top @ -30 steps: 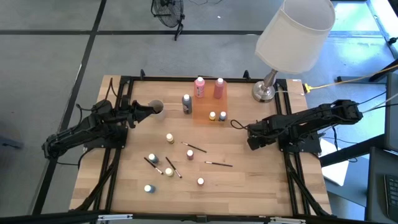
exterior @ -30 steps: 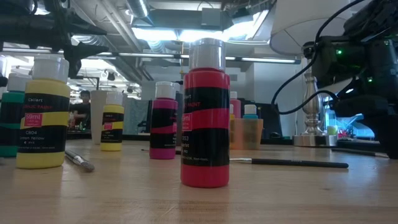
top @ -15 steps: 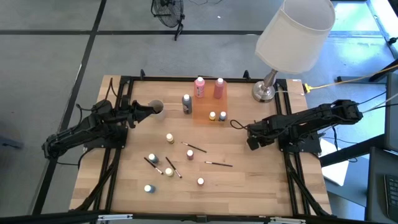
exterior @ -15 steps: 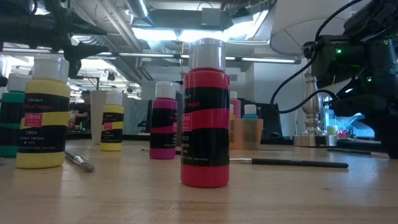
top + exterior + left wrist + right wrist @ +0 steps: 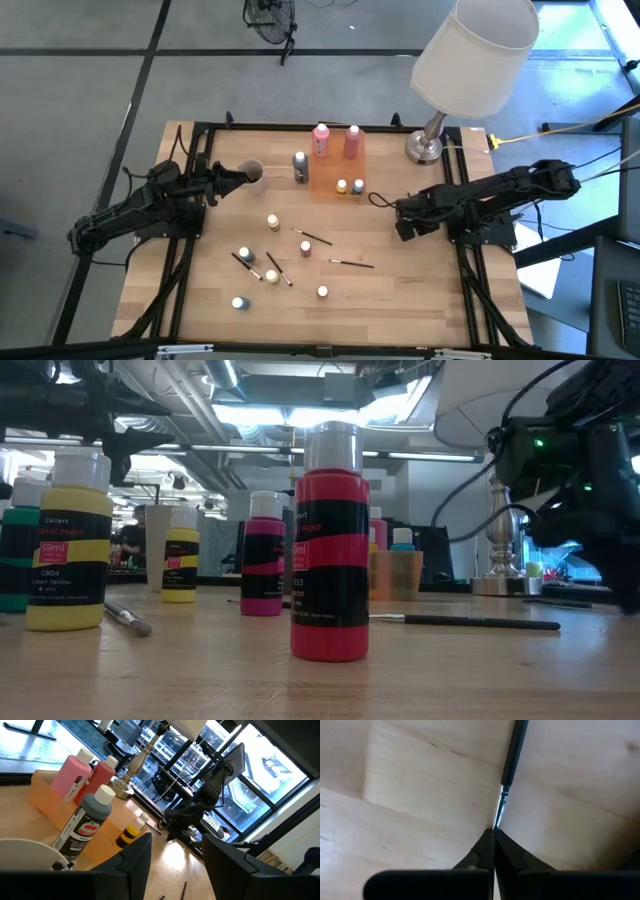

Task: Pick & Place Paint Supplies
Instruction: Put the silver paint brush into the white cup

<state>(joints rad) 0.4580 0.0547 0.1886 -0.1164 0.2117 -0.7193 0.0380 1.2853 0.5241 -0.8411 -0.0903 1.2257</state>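
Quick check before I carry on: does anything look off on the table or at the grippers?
One thing: the right gripper is shut on only the bristle tip of a thin dark paintbrush, whose whole handle juts out ahead over the wooden table. Such a marginal pinch may slip. No spills are visible.

My two arms are matte black, built of blocky jointed segments. The left arm (image 5: 140,215) sits at frame left, the right arm (image 5: 490,200) at frame right with a looping black cable. A green indicator light (image 5: 541,443) glows upper right.
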